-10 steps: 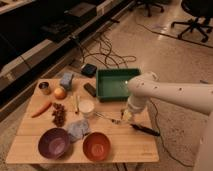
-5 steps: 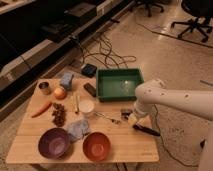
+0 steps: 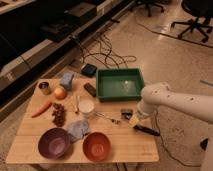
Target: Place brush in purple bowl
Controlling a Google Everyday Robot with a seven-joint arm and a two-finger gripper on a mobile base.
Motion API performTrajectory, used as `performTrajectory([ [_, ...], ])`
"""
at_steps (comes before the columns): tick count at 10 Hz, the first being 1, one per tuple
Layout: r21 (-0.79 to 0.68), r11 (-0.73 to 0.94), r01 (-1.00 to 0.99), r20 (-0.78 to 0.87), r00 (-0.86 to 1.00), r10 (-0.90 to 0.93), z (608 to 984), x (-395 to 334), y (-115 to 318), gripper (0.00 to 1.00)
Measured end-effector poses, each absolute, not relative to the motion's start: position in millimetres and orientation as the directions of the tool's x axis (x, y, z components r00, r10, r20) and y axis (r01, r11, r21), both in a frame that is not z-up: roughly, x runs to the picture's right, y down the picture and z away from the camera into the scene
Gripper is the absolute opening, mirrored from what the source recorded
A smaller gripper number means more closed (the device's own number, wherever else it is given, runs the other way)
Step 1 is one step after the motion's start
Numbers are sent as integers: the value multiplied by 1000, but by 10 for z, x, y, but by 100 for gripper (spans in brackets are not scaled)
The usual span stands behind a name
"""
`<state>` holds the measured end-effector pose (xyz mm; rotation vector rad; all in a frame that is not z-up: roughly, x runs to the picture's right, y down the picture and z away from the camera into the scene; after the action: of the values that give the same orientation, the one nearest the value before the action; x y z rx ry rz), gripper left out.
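Observation:
The brush is a slim black stick lying flat near the table's right edge. My gripper hangs just above its left end, at the tip of the white arm that reaches in from the right. The jaws stand open with nothing between them. The purple bowl sits at the front left of the table, well away from the gripper. It looks empty.
An orange-red bowl stands next to the purple one, with a grey cloth behind them. A green tray is at the back right. A white cup, a silvery utensil, a carrot, an orange and a can fill the left half.
The arm's elbow has swung to the right and the gripper has settled slightly lower over the brush's left end. The brush and bowls have not moved.

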<state>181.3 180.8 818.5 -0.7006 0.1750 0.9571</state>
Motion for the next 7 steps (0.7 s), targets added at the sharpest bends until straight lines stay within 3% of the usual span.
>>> performTrajectory([
  [4, -501, 374, -780, -441, 602, 665, 8384, 1714, 1986, 64],
  [6, -495, 361, -790, -453, 589, 669, 8423, 1738, 2037, 51],
  [7, -489, 351, -799, -458, 577, 676, 8429, 1747, 2043, 39],
])
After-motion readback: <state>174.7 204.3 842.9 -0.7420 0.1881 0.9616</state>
